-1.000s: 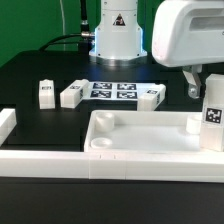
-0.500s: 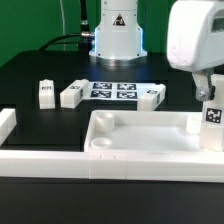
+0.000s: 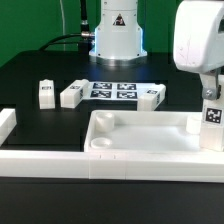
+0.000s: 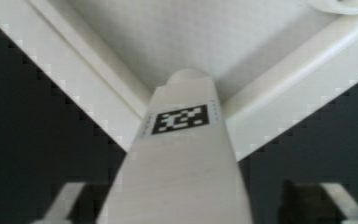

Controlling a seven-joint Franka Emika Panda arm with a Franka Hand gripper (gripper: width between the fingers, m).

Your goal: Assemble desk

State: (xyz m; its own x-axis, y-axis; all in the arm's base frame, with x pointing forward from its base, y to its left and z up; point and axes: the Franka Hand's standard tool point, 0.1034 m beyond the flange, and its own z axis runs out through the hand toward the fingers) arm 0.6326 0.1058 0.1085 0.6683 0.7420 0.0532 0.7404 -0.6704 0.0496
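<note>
Arm [image 3: 200, 35] turned in place over upright leg [image 3: 213, 118], pincer [image 4: 190, 205] seemingly apart astride it, loose legs [image 3: 72, 94] beyond desk top [image 3: 140, 140]

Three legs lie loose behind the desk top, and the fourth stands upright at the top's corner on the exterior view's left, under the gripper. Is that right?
Wrong side: the exterior view shows the upright leg at the desk top's corner on that view's right, under the gripper. The three loose legs do lie behind the top.
</note>
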